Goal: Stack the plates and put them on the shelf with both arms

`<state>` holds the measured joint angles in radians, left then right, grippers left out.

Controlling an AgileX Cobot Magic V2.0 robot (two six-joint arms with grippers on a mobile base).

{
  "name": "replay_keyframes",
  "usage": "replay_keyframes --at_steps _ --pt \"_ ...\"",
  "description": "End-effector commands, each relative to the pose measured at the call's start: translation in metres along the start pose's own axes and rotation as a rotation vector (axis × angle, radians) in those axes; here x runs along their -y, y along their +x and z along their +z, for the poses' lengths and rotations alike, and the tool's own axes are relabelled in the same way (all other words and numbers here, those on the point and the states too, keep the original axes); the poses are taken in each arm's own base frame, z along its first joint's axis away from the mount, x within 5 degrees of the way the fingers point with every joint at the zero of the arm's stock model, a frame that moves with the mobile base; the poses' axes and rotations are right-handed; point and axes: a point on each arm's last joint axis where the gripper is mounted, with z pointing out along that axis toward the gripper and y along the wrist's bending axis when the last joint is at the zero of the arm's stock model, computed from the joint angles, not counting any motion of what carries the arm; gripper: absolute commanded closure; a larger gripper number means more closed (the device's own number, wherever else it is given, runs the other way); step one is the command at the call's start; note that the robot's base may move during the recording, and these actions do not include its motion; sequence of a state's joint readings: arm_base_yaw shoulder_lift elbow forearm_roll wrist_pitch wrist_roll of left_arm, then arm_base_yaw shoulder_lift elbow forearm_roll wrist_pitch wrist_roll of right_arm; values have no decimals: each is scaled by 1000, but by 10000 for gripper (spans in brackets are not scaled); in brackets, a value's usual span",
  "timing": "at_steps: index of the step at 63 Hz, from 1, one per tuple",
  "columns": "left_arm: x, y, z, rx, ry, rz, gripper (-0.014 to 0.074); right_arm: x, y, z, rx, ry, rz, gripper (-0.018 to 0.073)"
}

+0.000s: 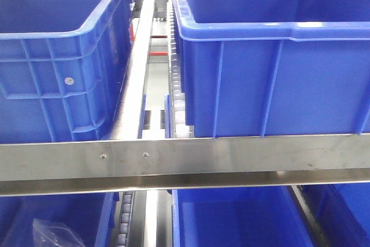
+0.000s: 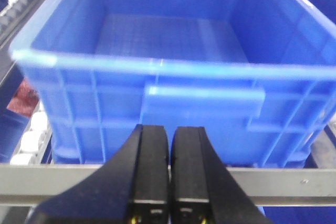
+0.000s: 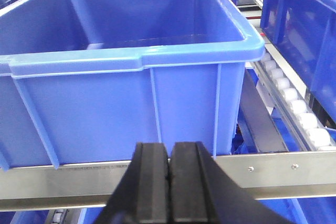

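Observation:
No plate shows in any view; both are out of view. My left gripper (image 2: 169, 129) is shut and empty, its black fingers (image 2: 152, 156) pressed together, pointing at the front wall of a blue bin (image 2: 157, 51) just above the steel shelf rail (image 2: 52, 179). My right gripper (image 3: 169, 148) is shut and empty in front of another blue bin (image 3: 126, 51), also over the steel rail (image 3: 273, 169). Neither gripper shows in the front view.
The front view shows two large empty blue bins (image 1: 58, 56) (image 1: 272, 56) on the shelf behind a steel rail (image 1: 185, 160), with a roller track (image 1: 176, 85) between them. More blue bins (image 1: 231, 218) sit on the level below. White rollers (image 3: 294, 103) run left of the right bin.

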<state>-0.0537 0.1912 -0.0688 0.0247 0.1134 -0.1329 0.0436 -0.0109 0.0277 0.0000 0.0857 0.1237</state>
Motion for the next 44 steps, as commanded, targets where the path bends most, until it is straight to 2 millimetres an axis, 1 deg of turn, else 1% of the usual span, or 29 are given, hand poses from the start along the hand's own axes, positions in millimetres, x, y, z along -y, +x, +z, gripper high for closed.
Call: replay_keyframes --at_steps 1,7,11,16,44 --pt "0 -2 -5 143 18 -13 494 -1 -15 -3 129 -7 -16 511" --pt "-1 14 -8 155 21 -31 494 -1 -15 -3 129 -7 -16 511" --pt "-2 18 -10 142 20 -40 494 -1 -15 -3 129 -7 -16 511" --pt "-2 18 -13 164 23 -37 494 -1 -15 -3 129 -7 -16 511" --pt "-1 18 -13 166 28 -38 494 -1 -15 -3 128 -6 -16 511"
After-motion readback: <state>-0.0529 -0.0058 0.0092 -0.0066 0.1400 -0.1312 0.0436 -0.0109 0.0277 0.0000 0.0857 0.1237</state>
